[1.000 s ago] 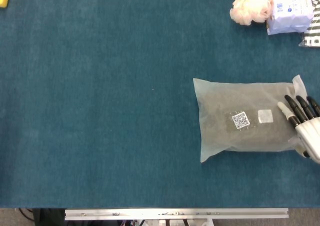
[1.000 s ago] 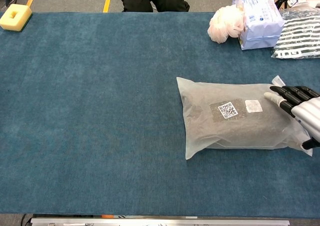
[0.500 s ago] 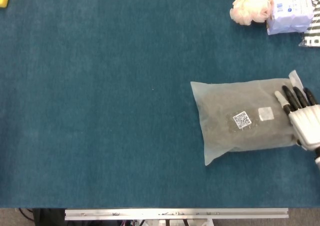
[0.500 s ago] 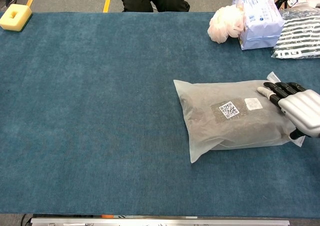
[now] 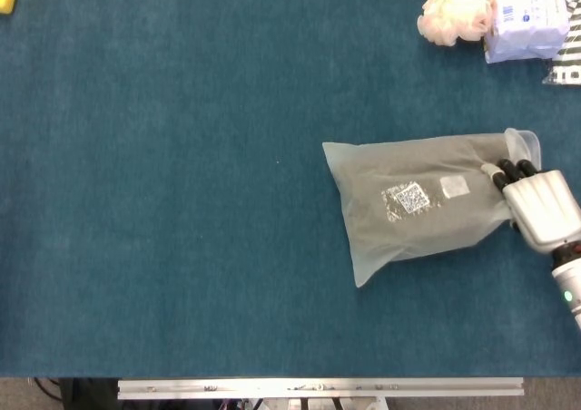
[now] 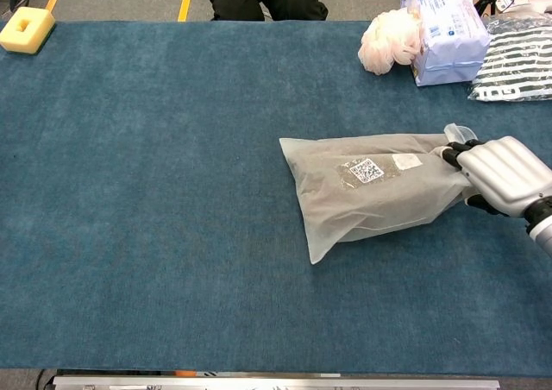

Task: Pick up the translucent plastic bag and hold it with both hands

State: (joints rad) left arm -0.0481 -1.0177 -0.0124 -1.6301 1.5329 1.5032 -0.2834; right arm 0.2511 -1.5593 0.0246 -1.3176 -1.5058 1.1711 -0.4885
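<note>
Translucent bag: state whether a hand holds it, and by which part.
The right hand grips the translucent plastic bag by its right end, fingers curled over the edge.

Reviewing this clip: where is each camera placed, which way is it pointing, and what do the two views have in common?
Head view: sits high and looks almost straight down on the blue table; only the right hand shows, gripping the translucent plastic bag at its right end.
Chest view: sits lower and looks forward across the table to the floor beyond; shows the right hand and its wrist.
Shared: bag, right hand, yellow sponge, the packages at far right. The left hand shows in neither view.
</note>
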